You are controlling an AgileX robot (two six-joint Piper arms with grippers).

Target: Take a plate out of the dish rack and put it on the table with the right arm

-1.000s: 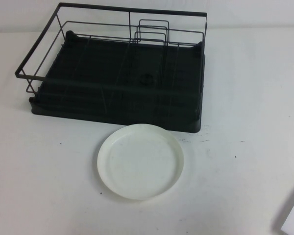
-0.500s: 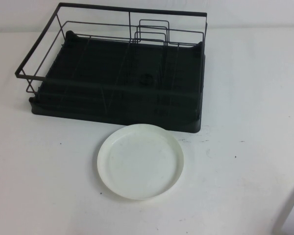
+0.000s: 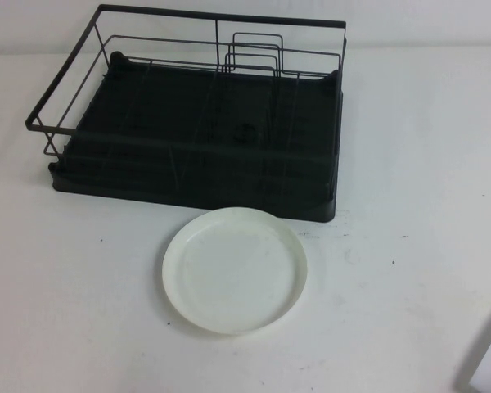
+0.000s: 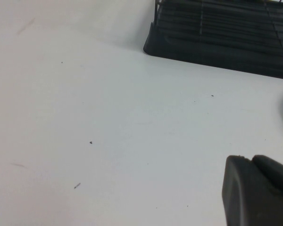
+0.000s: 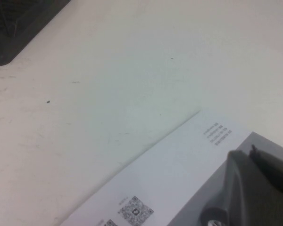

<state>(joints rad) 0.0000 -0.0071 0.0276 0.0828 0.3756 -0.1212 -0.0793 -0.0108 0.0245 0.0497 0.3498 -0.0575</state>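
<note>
Plate (image 3: 235, 270) lies flat on the counter (image 3: 409, 164), at six o'clock of the empty dish rack (image 3: 198, 123): not placed in the rack. Left gripper (image 4: 257, 190) and right gripper (image 5: 262, 186) parked aside; finger state cannot be told.

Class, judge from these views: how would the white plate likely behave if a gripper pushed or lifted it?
The plate lies flat on the smooth table, so a push probably slides it. Its low rim offers an edge grip. It looks rigid. The left gripper and right gripper are away from it.
</note>
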